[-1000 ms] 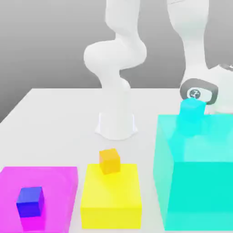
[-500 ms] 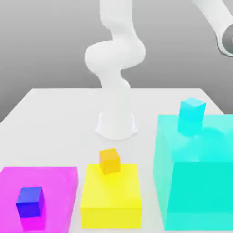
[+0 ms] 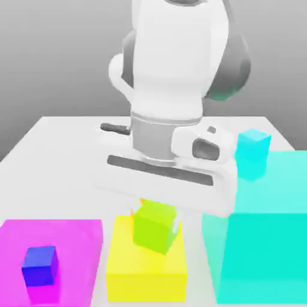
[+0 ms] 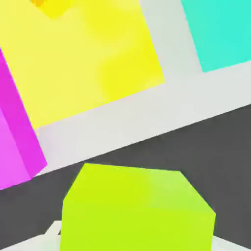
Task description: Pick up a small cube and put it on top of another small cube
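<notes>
My fingers (image 3: 156, 226) clamp the lime-green cube (image 3: 154, 228), aloft over the yellow block (image 3: 147, 286), between the magenta block at the exterior view's left and the large cyan block at its right; it looks light, stiff and hardly fragile; opposite flat faces, gripped midway, should resist slipping.

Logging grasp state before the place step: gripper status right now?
Gripper: jaws closed on the lime-green cube, held above the yellow block.
</notes>
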